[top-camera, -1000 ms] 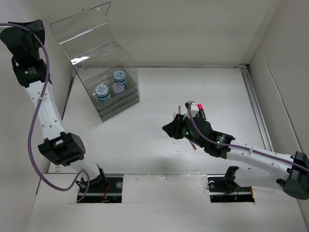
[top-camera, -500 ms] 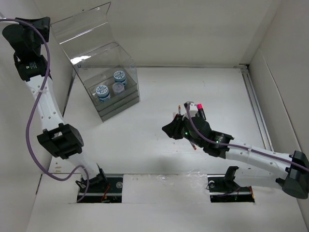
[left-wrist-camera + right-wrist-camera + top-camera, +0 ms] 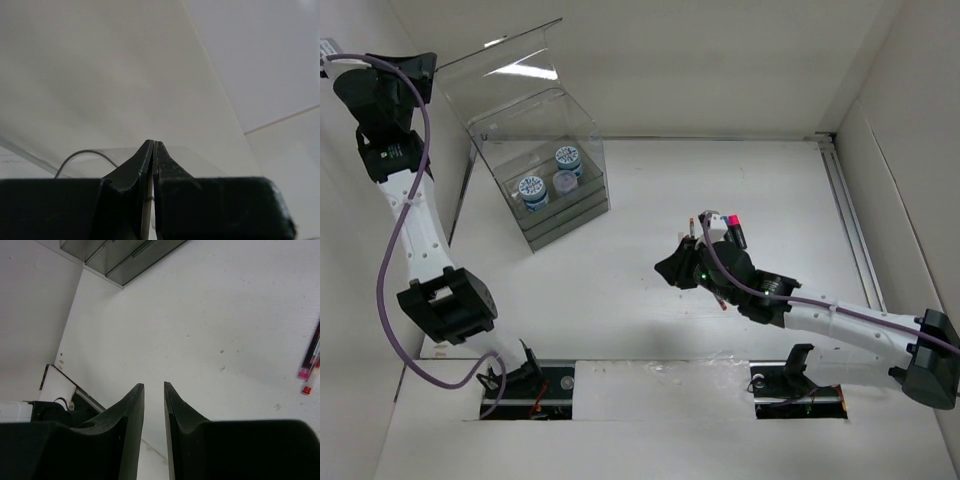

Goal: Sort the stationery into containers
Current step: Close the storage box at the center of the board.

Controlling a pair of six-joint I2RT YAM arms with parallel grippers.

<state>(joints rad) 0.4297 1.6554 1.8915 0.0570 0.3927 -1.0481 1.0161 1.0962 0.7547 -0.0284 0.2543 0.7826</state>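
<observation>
The clear organiser box (image 3: pixel 545 165) stands at the back left with three blue-and-white rolls (image 3: pixel 532 188) inside. My left gripper (image 3: pixel 420 68) is shut on the edge of its raised clear lid (image 3: pixel 500 55); in the left wrist view the gripper (image 3: pixel 154 145) pinches the thin lid (image 3: pixel 200 160). My right gripper (image 3: pixel 670 268) hovers low over the table, open and empty (image 3: pixel 153 385). A dark marker with a pink end (image 3: pixel 735 228) and thin red pens (image 3: pixel 720 298) lie beside and partly under the right arm. The marker (image 3: pixel 310 352) and a red pen (image 3: pixel 311 380) also show at the right wrist view's right edge.
White walls enclose the table on the left, back and right. A rail (image 3: pixel 855 230) runs along the right side. The box's dark front drawers (image 3: pixel 125 255) show at the top of the right wrist view. The arm bases (image 3: pixel 535 385) sit at the near edge.
My left gripper has moved to the right and slightly down with the lid, swinging it over towards the box. My right arm has barely moved.
</observation>
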